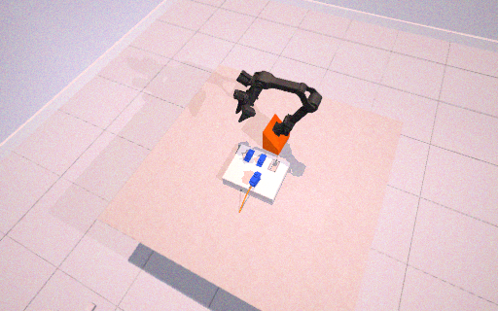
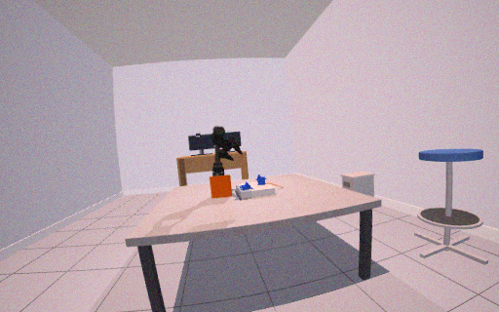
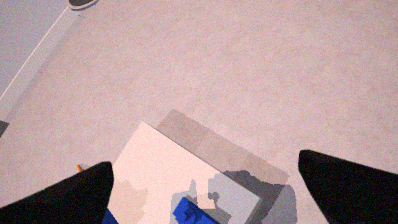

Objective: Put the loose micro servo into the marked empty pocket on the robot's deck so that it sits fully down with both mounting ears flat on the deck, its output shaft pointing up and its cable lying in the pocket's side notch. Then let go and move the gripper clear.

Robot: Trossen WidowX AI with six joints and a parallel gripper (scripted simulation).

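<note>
Nothing's seated yet: the black two-finger gripper (image 1: 245, 113) (image 2: 234, 154) (image 3: 207, 165) is wide open and empty, upper middle overhead. The blue plastic micro servo with orange cable (image 1: 255, 179) (image 2: 261, 179) sits on the white boxy deck (image 1: 273, 187) (image 2: 260, 193) (image 3: 150, 155), lower centre; pickup, seating and release remain.

The bench (image 1: 333, 194) (image 2: 285, 210) (image 3: 240, 75) looks matt and finely speckled; the deck (image 1: 234, 170) (image 2: 260, 193) (image 3: 145, 150) looks like smooth, matt plastic; the blue servos look like plastic; the orange block (image 1: 268, 138) (image 2: 220, 186) looks matt and smooth; the tool (image 1: 244, 111) (image 2: 231, 148) (image 3: 207, 165) has dark, matt fingers.
</note>
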